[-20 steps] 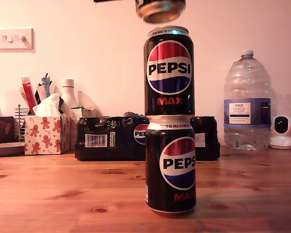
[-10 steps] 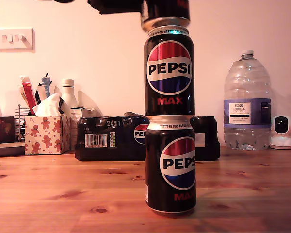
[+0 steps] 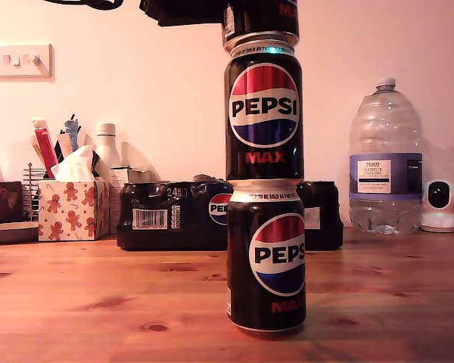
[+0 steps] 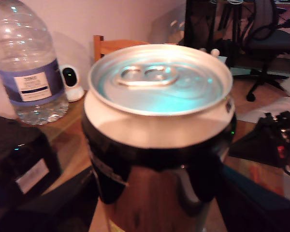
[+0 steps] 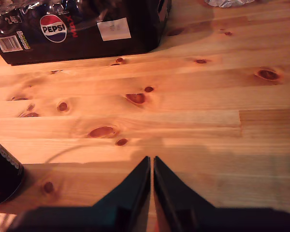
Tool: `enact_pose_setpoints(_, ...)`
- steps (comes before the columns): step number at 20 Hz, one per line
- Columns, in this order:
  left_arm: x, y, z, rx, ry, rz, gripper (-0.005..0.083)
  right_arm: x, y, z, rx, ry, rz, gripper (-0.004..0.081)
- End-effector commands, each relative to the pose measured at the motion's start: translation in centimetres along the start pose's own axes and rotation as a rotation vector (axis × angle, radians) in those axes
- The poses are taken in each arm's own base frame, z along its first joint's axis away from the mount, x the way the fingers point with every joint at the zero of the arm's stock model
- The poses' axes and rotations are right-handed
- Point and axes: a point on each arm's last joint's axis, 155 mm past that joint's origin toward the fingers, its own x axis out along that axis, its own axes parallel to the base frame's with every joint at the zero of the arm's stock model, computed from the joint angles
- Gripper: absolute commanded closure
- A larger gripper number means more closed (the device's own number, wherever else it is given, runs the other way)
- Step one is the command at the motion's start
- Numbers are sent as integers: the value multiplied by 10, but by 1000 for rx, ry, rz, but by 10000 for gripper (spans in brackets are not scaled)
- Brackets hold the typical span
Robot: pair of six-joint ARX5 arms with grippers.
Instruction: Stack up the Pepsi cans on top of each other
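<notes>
- You see my first gripper [image 4: 157,193] clasping the top can [image 3: 261,17], upright, its base on the middle can [image 3: 264,110].
- My second gripper [image 5: 151,159] hangs pinched closed, empty, over the table [image 3: 98,302].
- The bottom can [image 3: 266,257] stands centre in the exterior view, multipack [image 3: 174,215] and water bottle [image 3: 385,162] behind.
- The frame's upper edge crops the top can.

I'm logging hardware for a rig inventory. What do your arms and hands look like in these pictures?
My second hand has two black, wedge-shaped fingers tapering to thin tips. My first hand shows only as dark, blurred black parts. In the exterior view, a black arm body and black cable show. No markings are visible.
</notes>
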Motion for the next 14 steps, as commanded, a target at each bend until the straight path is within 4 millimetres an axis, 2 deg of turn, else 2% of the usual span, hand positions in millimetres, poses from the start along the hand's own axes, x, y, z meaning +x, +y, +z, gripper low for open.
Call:
enact_pose_setpoints(1, -1, -3, 17, 29, -46, -7, 419, 3, -2, -7, 9, 14, -4, 782)
enact_pose_setpoints(10, 0, -3, 6, 23, -32, -6, 419, 3, -2, -7, 9, 14, -4, 782)
enact_pose_setpoints(14, 0, -3, 8, 27, -41, -6, 419, 3, -2, -7, 9, 14, -4, 782)
